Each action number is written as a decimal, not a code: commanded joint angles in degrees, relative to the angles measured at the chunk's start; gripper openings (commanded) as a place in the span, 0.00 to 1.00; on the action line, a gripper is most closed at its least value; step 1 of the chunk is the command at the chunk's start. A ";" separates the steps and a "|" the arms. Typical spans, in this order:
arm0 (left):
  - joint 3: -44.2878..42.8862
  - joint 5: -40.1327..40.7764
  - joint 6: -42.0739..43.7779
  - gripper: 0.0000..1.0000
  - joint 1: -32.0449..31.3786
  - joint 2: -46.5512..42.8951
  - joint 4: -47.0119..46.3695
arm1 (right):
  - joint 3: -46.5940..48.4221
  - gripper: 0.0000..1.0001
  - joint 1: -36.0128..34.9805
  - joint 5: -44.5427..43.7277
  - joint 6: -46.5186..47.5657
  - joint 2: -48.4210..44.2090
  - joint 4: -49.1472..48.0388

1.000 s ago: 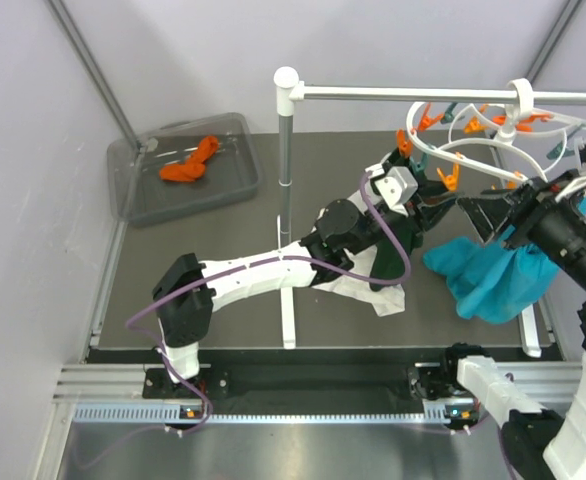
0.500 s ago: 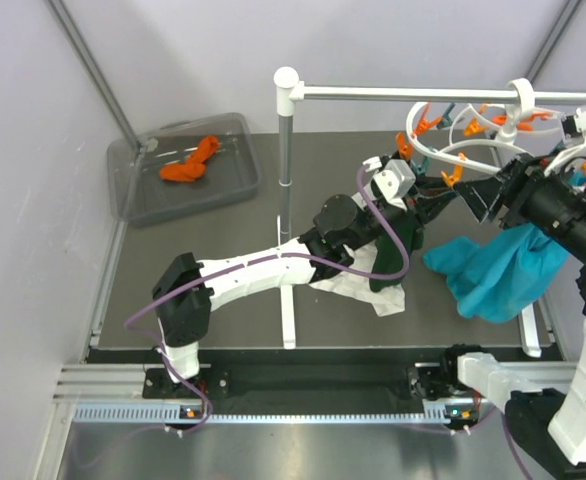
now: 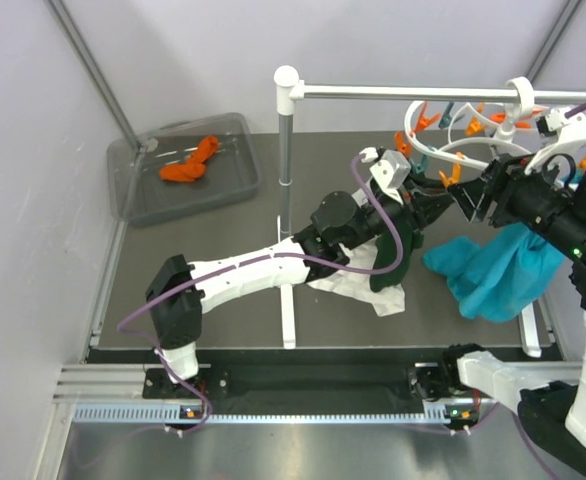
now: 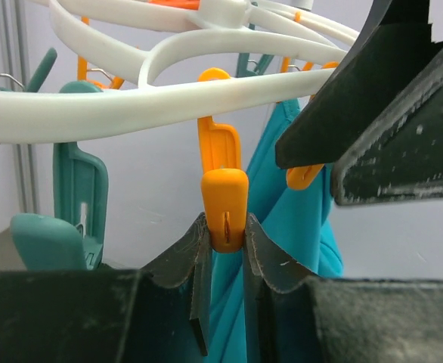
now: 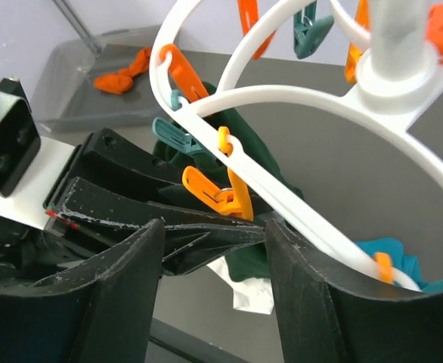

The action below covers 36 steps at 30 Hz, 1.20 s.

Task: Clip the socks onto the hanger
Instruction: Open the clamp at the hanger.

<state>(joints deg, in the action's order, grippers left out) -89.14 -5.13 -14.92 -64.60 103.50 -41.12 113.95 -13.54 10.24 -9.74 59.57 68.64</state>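
The socks (image 3: 189, 160) are a bright orange bundle lying in the grey tray at the back left, also seen far off in the right wrist view as the socks (image 5: 122, 72). The white hanger (image 3: 443, 152) hangs from the rail at the back right, with orange and teal clothespins. My left gripper (image 3: 443, 203) reaches up under its ring (image 4: 131, 98), shut on the lower end of an orange clothespin (image 4: 224, 198). My right gripper (image 3: 476, 197) is open just right of it, with nothing gripped. From the right wrist, the left fingers (image 5: 153, 215) lie between its jaws.
A teal cloth (image 3: 493, 272) hangs under the hanger's right side. A dark green cloth (image 3: 391, 255) and a white cloth (image 3: 358, 287) lie below the left gripper. The white pole rail (image 3: 393, 93) and its post (image 3: 285, 160) stand mid-table. The grey tray (image 3: 133, 205) sits at the back left.
My right gripper has moved slightly down, close to the left gripper and the hanger. The left gripper has risen slightly and pinched the orange clothespin.
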 commanded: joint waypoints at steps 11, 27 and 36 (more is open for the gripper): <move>-1.30 -1.12 -4.07 0.00 0.00 -4.27 4.21 | -1.71 0.62 -22.64 -27.53 -2.30 3.18 -4.39; 0.81 -1.20 -3.89 0.00 0.09 -6.03 3.95 | -3.91 0.47 -33.13 -47.77 -3.45 4.50 -9.31; 4.31 0.29 -4.42 0.45 0.00 -9.36 5.70 | -5.05 0.00 -33.13 -49.00 -3.09 4.33 -9.31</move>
<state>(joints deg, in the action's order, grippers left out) -87.22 -4.93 -18.92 -64.27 98.98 -35.00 109.82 -46.04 -37.21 -12.67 64.12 62.54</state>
